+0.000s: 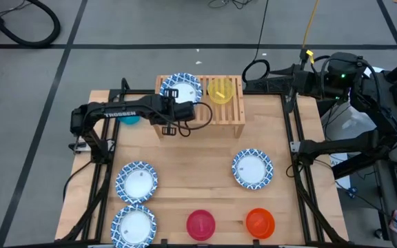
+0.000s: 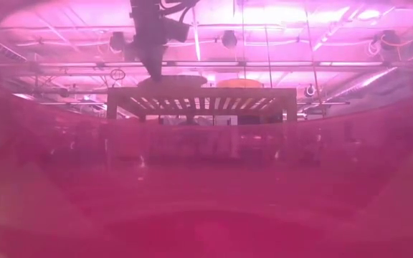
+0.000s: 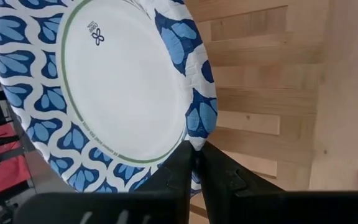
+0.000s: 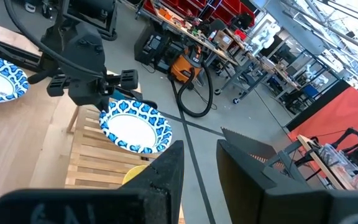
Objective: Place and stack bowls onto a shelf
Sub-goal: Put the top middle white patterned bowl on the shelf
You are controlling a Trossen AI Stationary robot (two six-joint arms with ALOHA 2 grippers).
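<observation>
- The left hand (image 1: 173, 103) is extended over the shelf (image 1: 227, 114), at the shelf's left end.
- A blue-rimmed bowl (image 3: 114, 87) is clamped by its rim between the left hand's fingers (image 3: 182, 163); the fingers are closed narrow on the patterned edge.
- The held bowl is positioned over the slatted top, directly ahead of the left hand; whether it rests on the slats cannot be told.
- A yellow bowl (image 1: 220, 90) is seated on the shelf, just beside the held bowl, on the side away from the left hand.
- A teal bowl (image 1: 129, 119) is partly hidden under the left arm, behind the left hand.
- Three more blue-rimmed bowls (image 1: 136, 182) are set on the desk (image 1: 191, 179), well apart from the left hand; a red bowl (image 1: 200, 224) and an orange bowl (image 1: 260, 222) are placed at the desk's near edge.
- The right hand (image 4: 197, 155) is parked beyond the desk's far right corner, its fingers parted, holding nothing.
</observation>
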